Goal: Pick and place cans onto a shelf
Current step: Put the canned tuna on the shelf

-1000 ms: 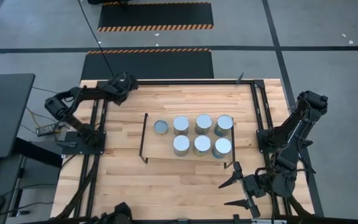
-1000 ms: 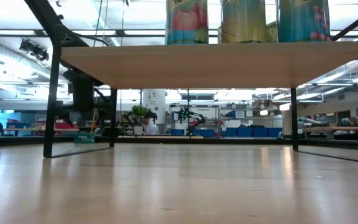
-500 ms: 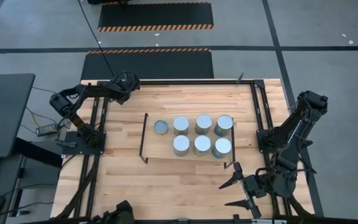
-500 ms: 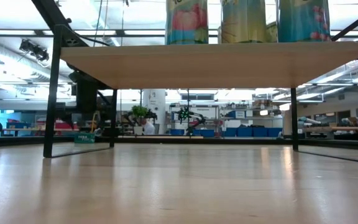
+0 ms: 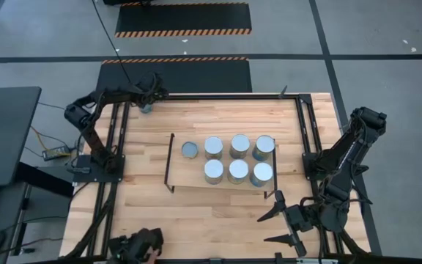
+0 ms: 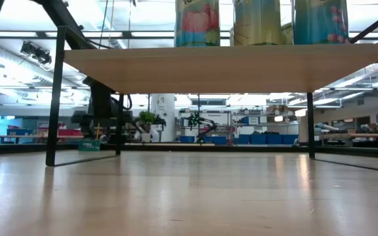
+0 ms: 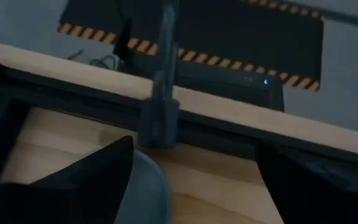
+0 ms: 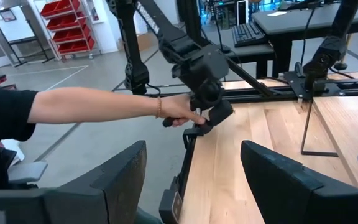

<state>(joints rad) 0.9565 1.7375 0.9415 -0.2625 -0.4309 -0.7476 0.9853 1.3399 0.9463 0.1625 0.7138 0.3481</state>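
The shelf (image 5: 185,172) stands mid-table on its black wire end frames, and its board fills the top of the low view (image 6: 222,65). Several silver-topped cans (image 5: 239,145) stand on it; their labels show in the low view (image 6: 197,23). One more can (image 5: 146,108) stands on the table at the far left corner. My left gripper (image 5: 150,97) is open just over this can. In the left wrist view (image 7: 194,149), the can's grey top (image 7: 146,186) lies between the fingers, close to one of them. My right gripper (image 5: 271,226) waits open near the near right corner.
The black rail frame (image 5: 218,96) runs just behind the far-left can and shows close in the left wrist view (image 7: 160,118). At the table's near left corner a person's hand (image 8: 178,112) holds a dark jointed mount (image 8: 204,68). Bare tabletop (image 5: 196,213) lies in front of the shelf.
My left gripper has moved a little toward the table's right edge along the far rail and come lower. The far-left can now shows beneath it. The dark mount at the near left corner has shifted.
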